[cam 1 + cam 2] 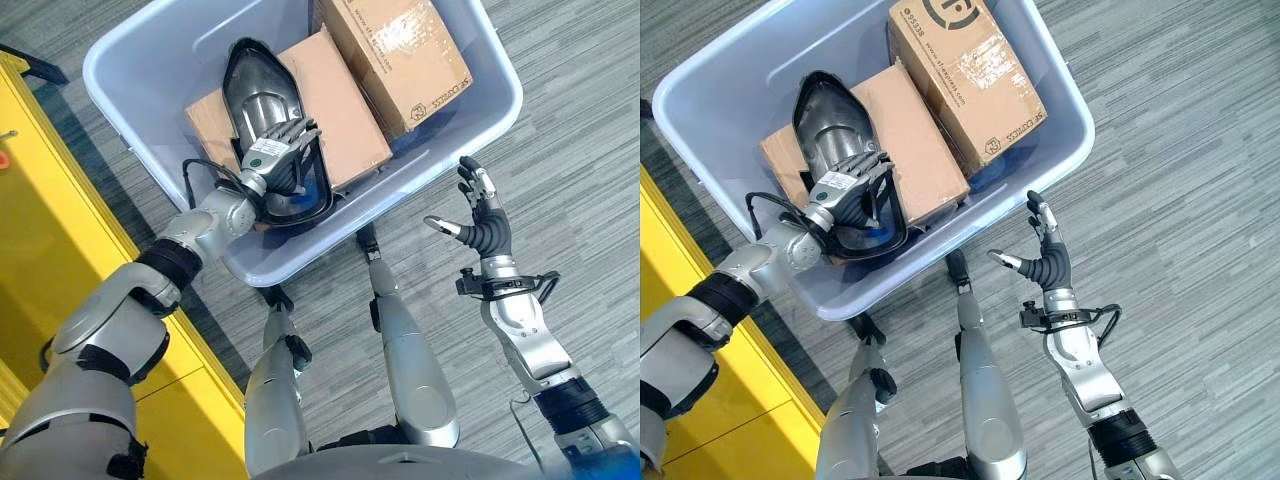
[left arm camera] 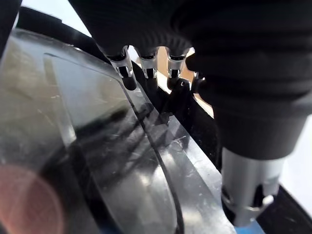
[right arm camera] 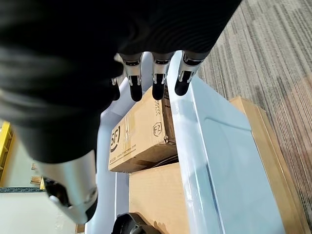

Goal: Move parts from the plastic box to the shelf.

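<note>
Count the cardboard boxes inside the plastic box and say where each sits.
2. One cardboard box leans in the plastic box's far corner on the robot's right; the other lies flat beside it, partly under the black headlamp part. More may be hidden beneath.

A pale blue-grey plastic box (image 1: 470,130) is seen holding 2 brown cardboard boxes (image 1: 345,110) and a black, silver-lined part (image 1: 262,95). Grey striped floor (image 1: 580,90) and a yellow shelf (image 1: 40,230) are shown.

Grey striped carpet floor (image 1: 580,130) under pale plastic box (image 1: 480,60)
</note>
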Robot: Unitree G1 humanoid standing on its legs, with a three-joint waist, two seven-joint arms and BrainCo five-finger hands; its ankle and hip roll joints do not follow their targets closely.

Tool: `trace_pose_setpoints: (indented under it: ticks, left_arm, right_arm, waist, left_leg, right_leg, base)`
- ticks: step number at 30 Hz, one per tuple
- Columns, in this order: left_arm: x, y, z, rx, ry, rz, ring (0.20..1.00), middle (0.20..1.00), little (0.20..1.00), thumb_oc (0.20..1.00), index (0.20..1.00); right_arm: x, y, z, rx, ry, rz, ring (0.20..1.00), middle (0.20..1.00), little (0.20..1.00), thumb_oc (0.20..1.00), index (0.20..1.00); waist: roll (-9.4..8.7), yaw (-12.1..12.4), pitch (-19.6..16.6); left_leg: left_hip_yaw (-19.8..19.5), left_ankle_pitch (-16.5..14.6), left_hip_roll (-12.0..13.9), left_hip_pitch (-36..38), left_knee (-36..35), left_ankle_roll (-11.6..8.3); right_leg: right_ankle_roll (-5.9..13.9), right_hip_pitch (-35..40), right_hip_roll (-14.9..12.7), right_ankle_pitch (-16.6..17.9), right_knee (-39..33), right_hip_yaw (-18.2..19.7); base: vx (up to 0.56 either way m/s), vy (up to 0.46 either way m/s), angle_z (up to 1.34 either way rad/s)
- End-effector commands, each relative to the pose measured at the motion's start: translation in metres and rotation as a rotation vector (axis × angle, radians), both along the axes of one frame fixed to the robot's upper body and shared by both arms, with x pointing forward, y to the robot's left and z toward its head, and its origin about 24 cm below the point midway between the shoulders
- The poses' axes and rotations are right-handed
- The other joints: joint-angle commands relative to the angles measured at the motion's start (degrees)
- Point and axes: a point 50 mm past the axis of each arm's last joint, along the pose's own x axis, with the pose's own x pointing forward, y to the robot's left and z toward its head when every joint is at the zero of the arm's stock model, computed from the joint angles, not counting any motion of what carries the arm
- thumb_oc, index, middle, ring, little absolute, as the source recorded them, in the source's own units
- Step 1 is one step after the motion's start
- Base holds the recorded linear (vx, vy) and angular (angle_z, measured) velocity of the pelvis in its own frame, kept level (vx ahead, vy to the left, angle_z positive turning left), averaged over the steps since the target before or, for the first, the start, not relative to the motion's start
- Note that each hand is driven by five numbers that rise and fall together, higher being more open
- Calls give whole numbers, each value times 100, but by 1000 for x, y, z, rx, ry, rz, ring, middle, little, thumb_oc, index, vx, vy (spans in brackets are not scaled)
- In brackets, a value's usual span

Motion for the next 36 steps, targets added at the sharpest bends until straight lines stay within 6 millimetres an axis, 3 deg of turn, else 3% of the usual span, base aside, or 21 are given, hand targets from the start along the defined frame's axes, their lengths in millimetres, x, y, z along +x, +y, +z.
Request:
trace_pose_setpoints:
  ticks: [1,2,5,9,12,14,16,19,21,28,31,36]
  left_arm:
    - [-6,21,-9,222,39,22,1000,1000,1000,1000,1000]
    - [-8,24,-6,253,25,17,1000,1000,1000,1000,1000]
    - [-12,30,1,302,-1,16,1000,1000,1000,1000,1000]
    - [-35,37,46,338,-179,-54,1000,1000,1000,1000,1000]
    - [-69,51,81,38,-353,-84,1000,1000,1000,1000,1000]
    - [-80,54,91,-136,-413,-108,1000,1000,1000,1000,1000]
    - [-100,51,104,-427,-518,-204,1000,1000,1000,1000,1000]
    - [-115,50,99,-783,-580,-285,1000,1000,1000,1000,1000]
    - [-119,44,93,-915,-586,-319,1000,1000,1000,1000,1000]
    - [-121,23,74,-1149,-580,-352,1000,1000,1000,1000,1000]
    - [-115,15,60,-1269,-512,-334,1000,1000,1000,1000,1000]
    - [-107,6,53,-1401,-498,-322,1000,1000,1000,1000,1000]
  right_arm:
    - [-12,-17,30,36,-156,-17,1000,1000,1000,1000,1000]
    - [-12,-18,31,32,-159,-18,1000,1000,1000,1000,1000]
    - [-13,-20,31,25,-159,-23,1000,1000,1000,1000,1000]
    - [-18,-26,35,35,-183,-34,1000,1000,1000,1000,1000]
    - [-27,-30,33,59,-191,-39,1000,1000,1000,1000,1000]
    - [-30,-32,32,64,-190,-51,1000,1000,1000,1000,1000]
    - [-34,-33,29,79,-187,-61,1000,1000,1000,1000,1000]
    - [-37,-32,28,92,-182,-62,1000,1000,1000,1000,1000]
    - [-37,-33,29,97,-187,-73,1000,1000,1000,1000,1000]
    - [-34,-30,35,116,-223,-104,1000,1000,1000,1000,1000]
    - [-31,-28,36,134,-231,-118,1000,1000,1000,1000,1000]
    - [-28,-21,37,151,-238,-128,1000,1000,1000,1000,1000]
  waist:
    - [55,-18,43]
    - [61,-20,83]
    - [82,-2,87]
    - [180,95,81]
    - [241,233,50]
    - [264,277,37]
    - [275,327,29]
    - [248,333,24]
    - [225,341,32]
    - [153,348,97]
    - [91,342,133]
    - [38,336,162]
  left_leg:
    - [-331,-241,414,613,44,-511]
    - [-279,-111,414,566,48,-474]
    - [-280,-113,404,554,46,-476]
    - [-297,-135,375,551,46,-480]
    - [-338,-123,356,557,44,-491]
    - [-373,-115,352,544,43,-488]
    - [-401,-117,350,538,43,-483]
    - [-437,-112,352,518,43,-476]
    - [-471,-114,350,501,46,-464]
    - [-520,-130,347,483,56,-419]
    - [-546,-134,340,468,61,-397]
    - [-553,-143,338,445,65,-377]
  right_leg:
    - [791,512,-569,-488,259,-292]
    - [757,461,-567,-396,283,-297]
    - [761,461,-581,-392,273,-303]
    - [771,487,-618,-395,252,-312]
    - [754,500,-639,-410,260,-354]
    - [734,522,-646,-420,258,-389]
    - [717,546,-658,-429,255,-419]
    - [701,568,-666,-424,243,-453]
    - [695,580,-664,-426,235,-466]
    - [685,632,-659,-428,223,-506]
    - [673,640,-651,-421,227,-512]
    - [656,618,-644,-426,239,-517]
  base:
    - [12,33,1]
    - [9,34,1]
    - [-27,-6,0]
    - [0,0,0]
    - [0,0,0]
    - [0,0,0]
    - [5,-23,9]
    - [5,-26,18]
    - [6,-31,17]
    - [0,-17,4]
    - [0,0,0]
    - [0,0,0]
